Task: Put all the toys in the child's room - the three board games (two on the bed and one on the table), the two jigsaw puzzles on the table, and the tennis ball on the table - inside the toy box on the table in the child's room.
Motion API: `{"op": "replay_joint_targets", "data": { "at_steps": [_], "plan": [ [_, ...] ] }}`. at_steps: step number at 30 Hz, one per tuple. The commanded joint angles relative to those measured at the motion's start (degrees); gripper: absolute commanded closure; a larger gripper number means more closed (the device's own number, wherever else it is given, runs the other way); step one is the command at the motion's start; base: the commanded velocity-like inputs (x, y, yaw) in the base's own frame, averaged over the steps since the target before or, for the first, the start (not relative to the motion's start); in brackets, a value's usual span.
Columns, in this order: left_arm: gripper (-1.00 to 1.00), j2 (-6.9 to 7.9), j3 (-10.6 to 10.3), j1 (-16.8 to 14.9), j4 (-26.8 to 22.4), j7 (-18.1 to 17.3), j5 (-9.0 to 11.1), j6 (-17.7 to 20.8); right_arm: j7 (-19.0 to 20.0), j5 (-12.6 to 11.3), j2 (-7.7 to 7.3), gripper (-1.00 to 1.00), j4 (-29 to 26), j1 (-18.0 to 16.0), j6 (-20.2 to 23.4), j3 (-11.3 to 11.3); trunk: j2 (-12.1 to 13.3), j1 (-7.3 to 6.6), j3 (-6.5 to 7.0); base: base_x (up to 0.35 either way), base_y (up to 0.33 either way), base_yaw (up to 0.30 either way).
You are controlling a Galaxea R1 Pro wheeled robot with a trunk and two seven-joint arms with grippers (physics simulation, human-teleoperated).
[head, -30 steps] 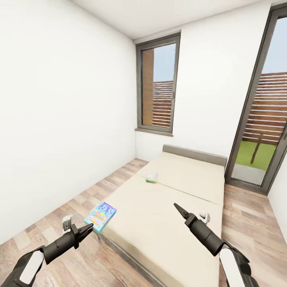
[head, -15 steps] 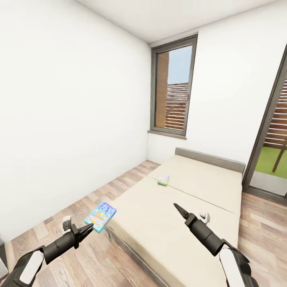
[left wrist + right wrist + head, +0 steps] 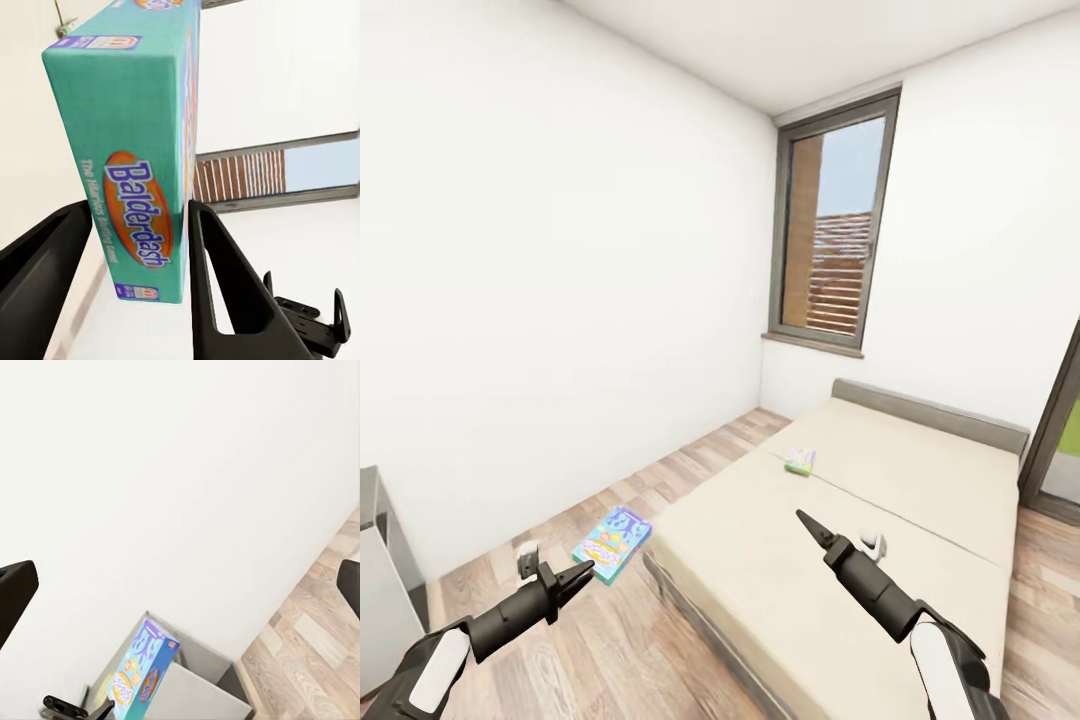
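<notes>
Between the left gripper [image 3: 582, 570] fingers: light blue board game [image 3: 612, 542], "Balderdash" on its teal spine in the left wrist view [image 3: 139, 157], pinched by one narrow edge, most of the box cantilevered forward over the wood floor [image 3: 660, 470] just beside the bed [image 3: 920, 470] corner. Judgement: rigid cardboard, light, glossy and likely slick; a thin-edge grip lets it pivot or slide, so a hold nearer mid-length across the spine would be safer, with slow turns. Right gripper [image 3: 805, 523] hangs over the mattress; from the head view its fingers look closed to a point, but the right wrist view shows dark tips at opposite edges, so can't tell whether it's spread or closed; nothing seen in it. Second board game [image 3: 800, 462], green-edged, lies flat on the mattress further up, near the seam, well apart from both grippers. Grey furniture [image 3: 385, 590] edge at the left. Window [image 3: 838, 240] on the far wall.
</notes>
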Motion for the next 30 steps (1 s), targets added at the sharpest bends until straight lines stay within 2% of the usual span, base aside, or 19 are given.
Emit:
{"op": "replay_joint_targets", "data": {
  "at_steps": [1, 30],
  "plan": [
    [1.00, -0.01, 0.10, -0.05, 0.04, -0.18, 0.28, 0.38, 0.10, -0.29, 0.05, -1.00, -0.01, -0.02, 0.46, -0.16, -0.04, 0.02, 0.04, 0.000, 0.000, 0.227],
    [1.00, 0.79, 0.11, -0.05, 0.04, -1.19, 0.65, 0.42, -0.22, -0.29, 0.11, -1.00, 0.12, -0.02, 0.37, -0.16, -0.04, 0.02, 1.86, 0.000, 0.000, 0.228]
  ]
}}
